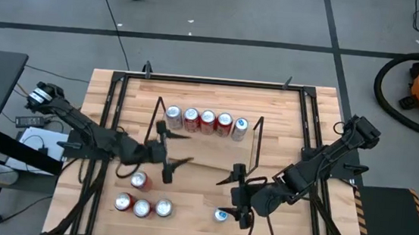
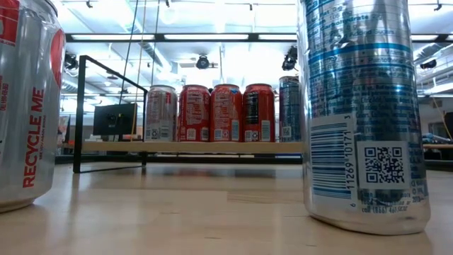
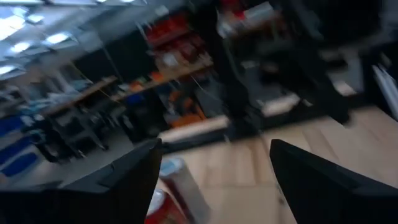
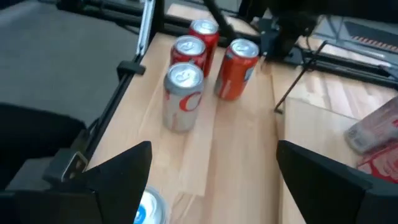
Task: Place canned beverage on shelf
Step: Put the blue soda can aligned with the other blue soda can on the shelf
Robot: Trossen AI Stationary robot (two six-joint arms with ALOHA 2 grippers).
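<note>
Right gripper [image 1: 235,187] | we are seeing it hovering with fingers spread, empty, blue can [image 1: 221,215] standing just at its 6 o'clock, shelf [image 1: 203,144] at 11 | left gripper [image 1: 170,150] also gaping, empty | we are judging can rigid, smooth, slippery, dentable: pinch mid-body.

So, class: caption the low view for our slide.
Five cans lined up on the shelf, framed by two close cans on the table.

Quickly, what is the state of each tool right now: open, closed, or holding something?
Left tool: open, holding nothing.
Right tool: open, holding nothing, beside the blue can.
</note>
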